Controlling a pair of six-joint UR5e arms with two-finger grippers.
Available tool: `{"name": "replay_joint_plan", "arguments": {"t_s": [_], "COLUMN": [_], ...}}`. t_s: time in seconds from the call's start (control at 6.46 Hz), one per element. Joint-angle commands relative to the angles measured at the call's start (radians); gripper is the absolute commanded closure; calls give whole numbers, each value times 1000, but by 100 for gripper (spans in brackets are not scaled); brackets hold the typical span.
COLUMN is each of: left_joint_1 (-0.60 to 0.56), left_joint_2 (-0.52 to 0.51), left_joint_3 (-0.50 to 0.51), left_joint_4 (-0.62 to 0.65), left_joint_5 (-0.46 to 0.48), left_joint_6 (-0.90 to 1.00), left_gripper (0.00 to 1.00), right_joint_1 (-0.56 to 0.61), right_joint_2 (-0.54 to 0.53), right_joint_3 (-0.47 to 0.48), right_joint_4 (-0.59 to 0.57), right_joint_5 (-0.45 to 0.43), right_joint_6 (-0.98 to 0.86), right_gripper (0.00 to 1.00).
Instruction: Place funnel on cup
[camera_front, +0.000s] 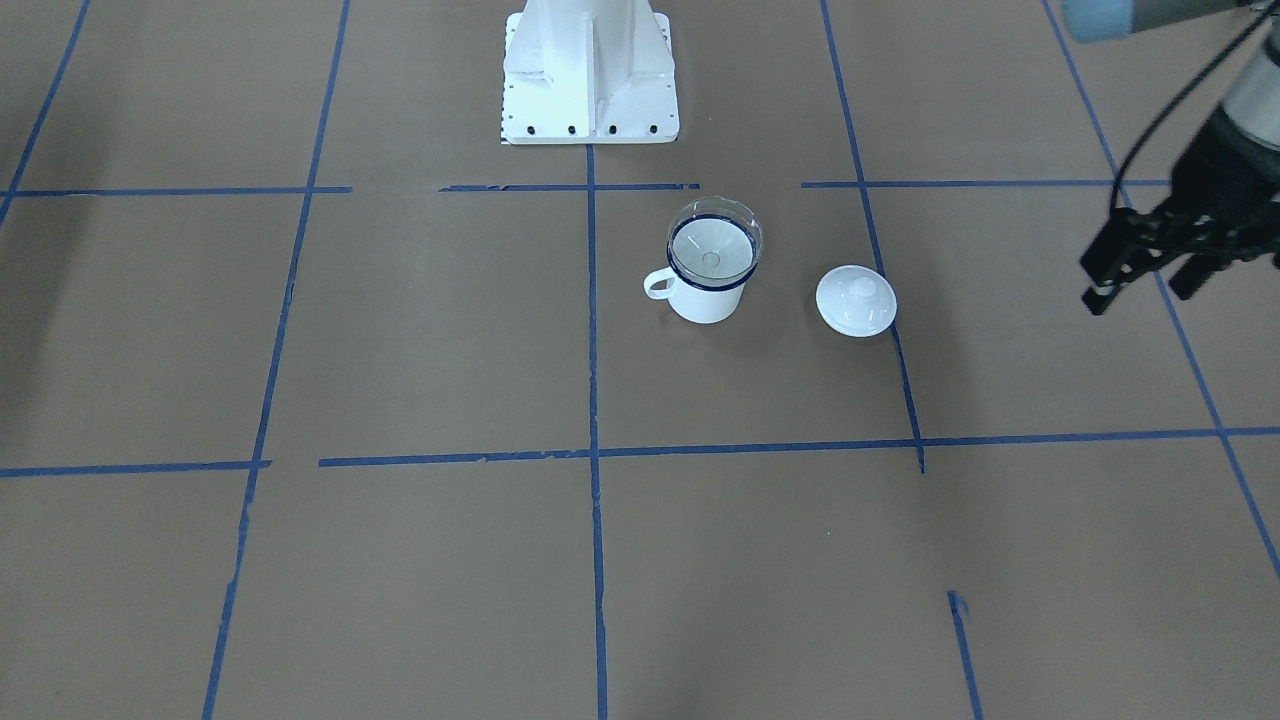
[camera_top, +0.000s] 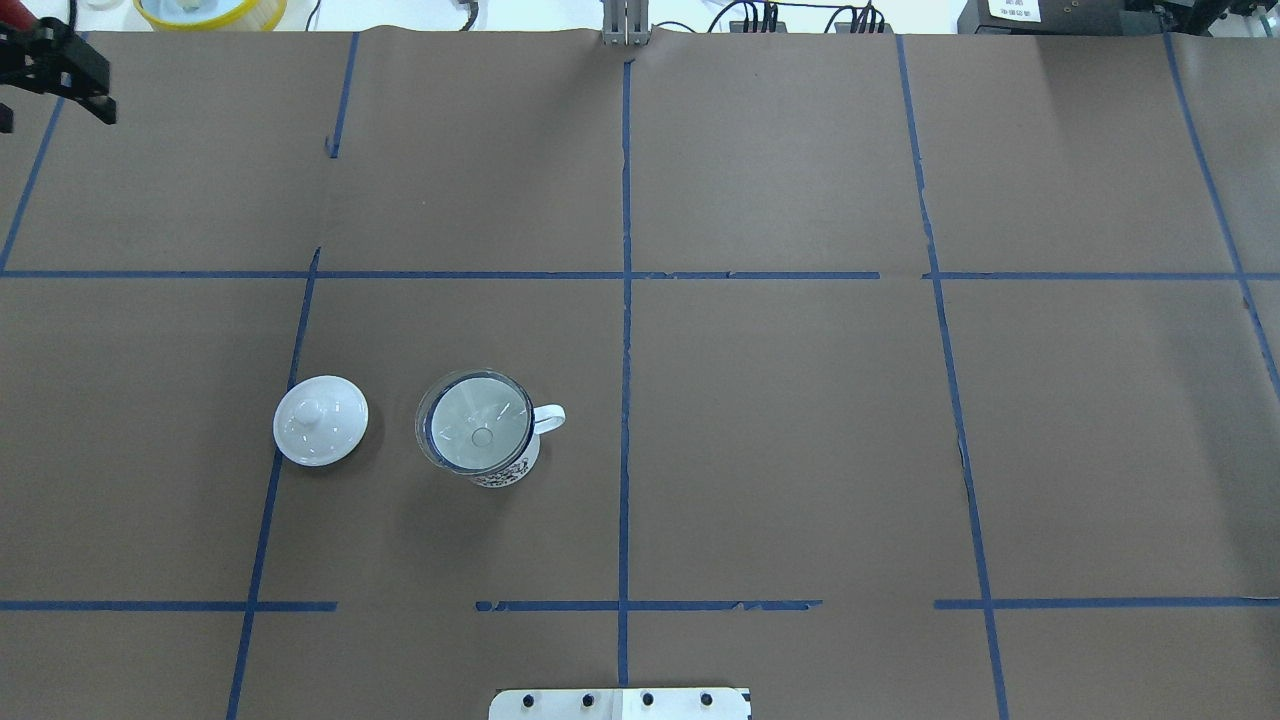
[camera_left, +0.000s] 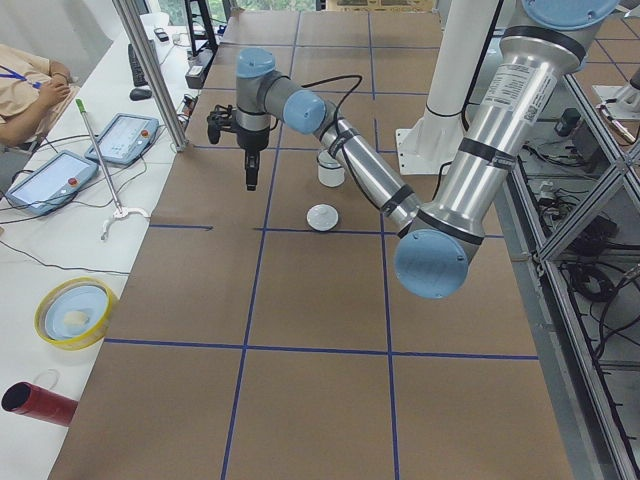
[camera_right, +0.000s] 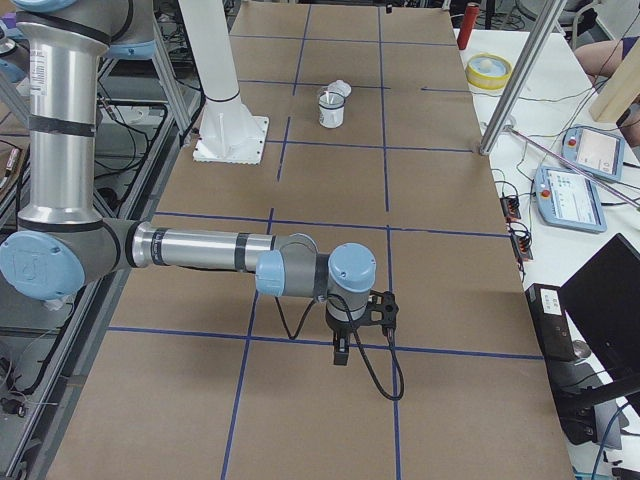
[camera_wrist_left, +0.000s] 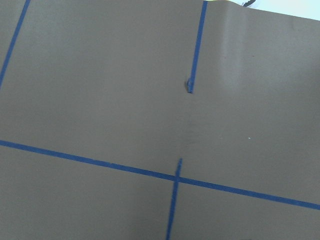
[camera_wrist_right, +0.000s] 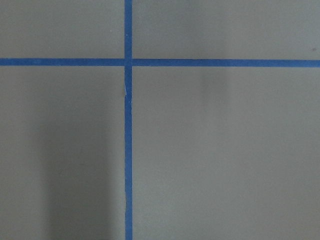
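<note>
Funnel (camera_front: 712, 250) sits in cup (camera_front: 705, 302); patterned cup side visible overhead only.

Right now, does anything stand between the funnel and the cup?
Nothing visible: the funnel already sits in the mouth of the cup. The lid lies apart beside it, and the left hand is well clear.

Lab: taped tbl (camera_left: 300, 300), teach pendants (camera_left: 45, 182).
</note>
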Motion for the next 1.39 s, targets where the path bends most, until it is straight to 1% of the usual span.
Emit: {"name": "replay_joint_plan", "arguments": {"t_s": [0.0, 0.15, 0.31, 0.46, 0.62, 0.77, 0.93, 1.24], "left_joint_1": [-171, -243, -300, -326, -338, -335, -337, -340], "left_joint_2": [59, 61, 61, 60, 60, 57, 57, 70], "left_joint_3": [149, 247, 362, 462, 504, 519, 521, 509], "left_joint_4": [-13, -17, -75, -171, -202, -204, -200, -197], "left_joint_5": [-87, -89, -125, -147, -147, -146, -144, -132], "left_joint_6": [394, 524, 573, 573, 573, 575, 620, 651], "left_gripper": [12, 12, 12, 4, 1, 1, 1, 1], "right_joint_1": [0, 0, 0, 0, 0, 0, 0, 0], "right_joint_2": [0, 0, 0, 0, 0, 0, 0, 0], "right_joint_3": [0, 0, 0, 0, 0, 0, 0, 0], "right_joint_4": [0, 0, 0, 0, 0, 0, 0, 0], "right_joint_5": [0, 0, 0, 0, 0, 0, 0, 0], "right_joint_6": [0, 0, 0, 0, 0, 0, 0, 0], "right_gripper": [0, 0, 0, 0, 0, 0, 0, 0]}}
